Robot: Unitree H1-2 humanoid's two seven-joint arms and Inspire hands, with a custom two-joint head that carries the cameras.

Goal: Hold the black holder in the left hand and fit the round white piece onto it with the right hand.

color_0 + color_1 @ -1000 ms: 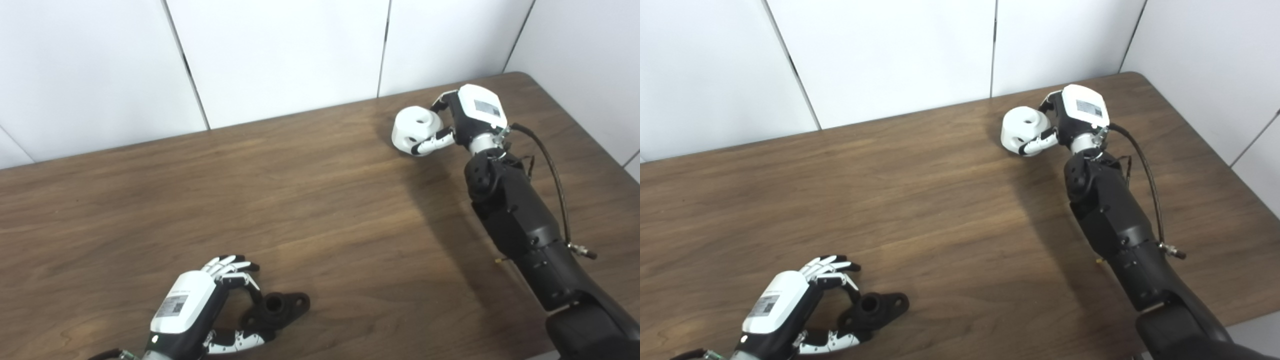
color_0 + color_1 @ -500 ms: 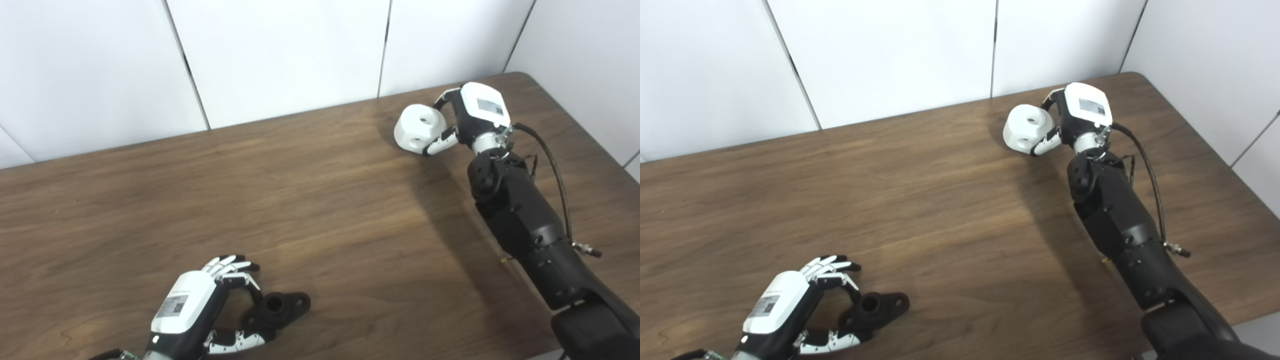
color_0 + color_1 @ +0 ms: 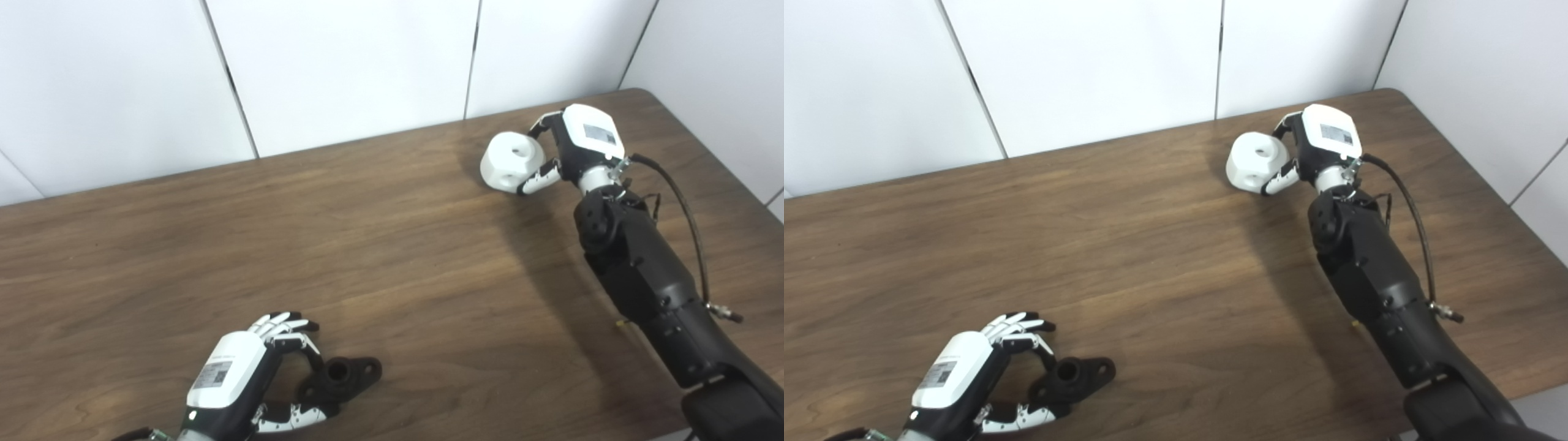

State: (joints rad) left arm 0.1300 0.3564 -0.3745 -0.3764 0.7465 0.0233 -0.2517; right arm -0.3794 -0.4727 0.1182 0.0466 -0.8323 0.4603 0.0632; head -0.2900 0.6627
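Observation:
The black holder [image 3: 346, 376] lies flat on the wooden table [image 3: 392, 245] near its front edge, a round socket facing up. My left hand [image 3: 242, 375] curls round the holder's left end, fingers behind it and thumb in front, touching it. At the far right, my right hand [image 3: 576, 144] is shut on the round white piece [image 3: 509, 160]. The piece is tilted, showing a hole on top and a second hole in its side, and hangs just above the tabletop. The two hands are far apart.
White wall panels [image 3: 343, 61] stand right behind the table's far edge. The table's rounded right corner [image 3: 643, 95] is just beyond my right hand. A black cable [image 3: 686, 214] loops off the right forearm.
My right hand has held the white piece in much the same place and at much the same tilt. The left hand and the black holder have stayed put.

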